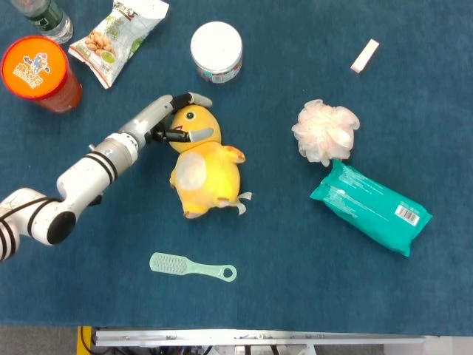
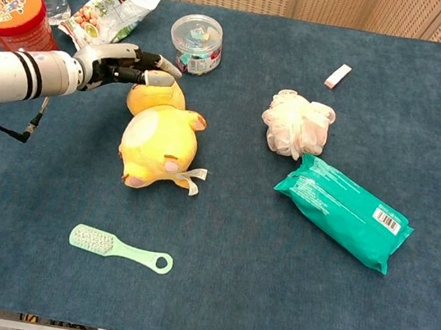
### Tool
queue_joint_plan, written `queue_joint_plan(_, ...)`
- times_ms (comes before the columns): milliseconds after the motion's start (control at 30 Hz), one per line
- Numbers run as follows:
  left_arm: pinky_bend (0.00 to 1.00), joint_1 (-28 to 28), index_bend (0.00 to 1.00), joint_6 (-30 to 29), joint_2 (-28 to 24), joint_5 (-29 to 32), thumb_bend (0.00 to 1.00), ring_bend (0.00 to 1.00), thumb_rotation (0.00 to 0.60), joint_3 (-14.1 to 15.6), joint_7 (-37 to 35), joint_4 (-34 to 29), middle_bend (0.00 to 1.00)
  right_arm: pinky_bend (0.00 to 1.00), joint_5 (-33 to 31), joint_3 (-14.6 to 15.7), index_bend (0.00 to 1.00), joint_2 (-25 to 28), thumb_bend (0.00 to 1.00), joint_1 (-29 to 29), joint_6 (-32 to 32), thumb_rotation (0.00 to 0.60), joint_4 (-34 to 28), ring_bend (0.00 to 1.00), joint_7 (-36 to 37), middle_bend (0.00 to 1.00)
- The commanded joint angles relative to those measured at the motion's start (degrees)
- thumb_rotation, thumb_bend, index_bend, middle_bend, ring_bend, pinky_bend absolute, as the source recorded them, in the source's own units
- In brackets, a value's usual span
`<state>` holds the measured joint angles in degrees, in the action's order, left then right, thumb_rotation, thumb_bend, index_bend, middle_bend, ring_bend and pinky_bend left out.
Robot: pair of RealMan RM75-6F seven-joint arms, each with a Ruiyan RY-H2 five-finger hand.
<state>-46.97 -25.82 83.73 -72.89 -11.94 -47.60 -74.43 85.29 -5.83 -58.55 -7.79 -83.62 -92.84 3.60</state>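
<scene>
A yellow plush duck (image 1: 205, 171) (image 2: 158, 141) lies on the blue table cloth, left of centre, head pointing to the far side. My left hand (image 1: 168, 122) (image 2: 119, 64) reaches in from the left and lies over the duck's head. Its fingers curve around the top of the head and the thumb crosses the face. The fingers stand apart, and I cannot see a firm grip on the head. My right hand shows in neither view.
Far left stand an orange canister (image 1: 38, 72) (image 2: 15, 14), a bottle (image 1: 48, 18) and a snack bag (image 1: 118, 33). A white-lidded jar (image 1: 216, 50) sits beyond the duck. A green brush (image 1: 192, 267), pink loofah (image 1: 325, 132), teal wipes pack (image 1: 369, 207) and small white block (image 1: 364, 55) lie around.
</scene>
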Motion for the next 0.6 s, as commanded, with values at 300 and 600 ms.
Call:
queue_joint_plan(300,0.28,2.1,0.29,-2.8,-3.2,-1.4,0.14,0.24,0.333,0.2,0.4,-3.7,0.29,0.0,0.1,0.1,0.19,0.0,0.12,0.5,-0.6,0.6,0.0,0.05,0.4,0.17)
queue_joint_plan(600,0.28,0.9,0.23,-2.7,-0.6,0.9,0.14,0.21,0.333,-0.4,2.7,-1.0,0.26,0.0,-0.2,0.1,0.19,0.1,0.12,0.8,-0.6,0.6,0.5,0.05,1.2,0.17)
